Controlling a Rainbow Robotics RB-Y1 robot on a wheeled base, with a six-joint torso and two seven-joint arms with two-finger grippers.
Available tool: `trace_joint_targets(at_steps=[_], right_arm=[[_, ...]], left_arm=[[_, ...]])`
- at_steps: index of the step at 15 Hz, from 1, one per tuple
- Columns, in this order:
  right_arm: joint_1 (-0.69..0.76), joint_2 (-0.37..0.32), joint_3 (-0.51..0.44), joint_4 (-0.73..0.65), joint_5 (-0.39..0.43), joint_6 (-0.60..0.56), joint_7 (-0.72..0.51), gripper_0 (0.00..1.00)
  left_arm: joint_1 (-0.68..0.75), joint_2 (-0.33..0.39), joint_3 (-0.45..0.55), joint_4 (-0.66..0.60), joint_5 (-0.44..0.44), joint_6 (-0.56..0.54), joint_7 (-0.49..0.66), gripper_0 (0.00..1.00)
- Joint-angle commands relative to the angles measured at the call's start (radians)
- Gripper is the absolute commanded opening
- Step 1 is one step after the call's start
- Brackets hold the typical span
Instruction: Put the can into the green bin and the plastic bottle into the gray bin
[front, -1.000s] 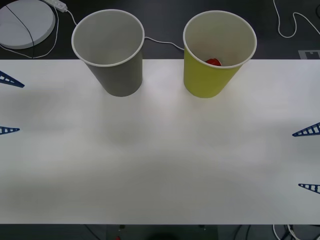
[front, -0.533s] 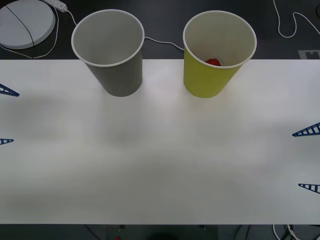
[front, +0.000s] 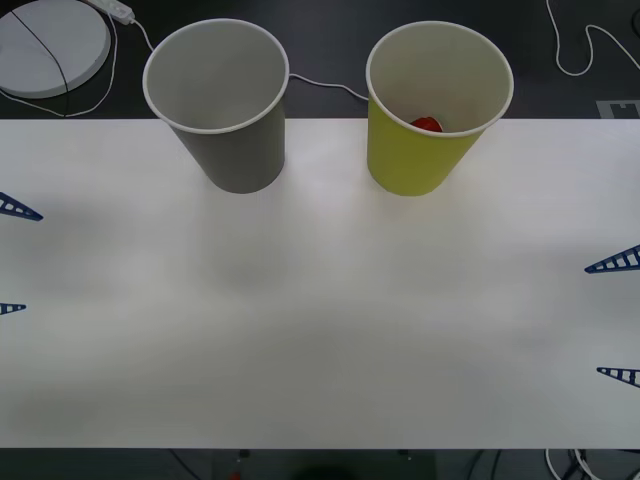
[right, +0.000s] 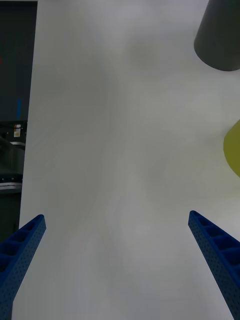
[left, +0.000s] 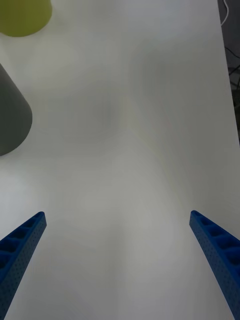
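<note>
The small red metal can (front: 427, 124) lies at the bottom of the tall yellow-green paper cup, the green bin (front: 436, 152), far ahead of the right gripper (front: 616, 318). The gray paper cup, the gray bin (front: 240, 150), stands beside it, ahead of the left gripper (front: 12, 258); no plastic bottle is visible. Both grippers hang spread open and empty at opposite edges of the white surface (front: 320, 330). Any retreat should stay clear of both cups.
</note>
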Motion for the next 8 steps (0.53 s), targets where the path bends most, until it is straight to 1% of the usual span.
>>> trace_joint_targets(at_steps=[1,3,8], right_arm=[[0.0,0.0,0.0,0.0,0.0,0.0,0.0,1.0],[0.0,0.0,0.0,0.0,0.0,0.0,0.0,1.0],[0.0,0.0,0.0,0.0,0.0,0.0,0.0,1.0]], left_arm=[[0.02,0.0,0.0,-0.015,-0.016,0.0,-0.006,1.0],[0.02,0.001,0.0,-0.022,-0.057,0.0,-0.013,1.0],[0.02,0.001,-0.005,-0.024,-0.097,0.0,-0.037,1.0]])
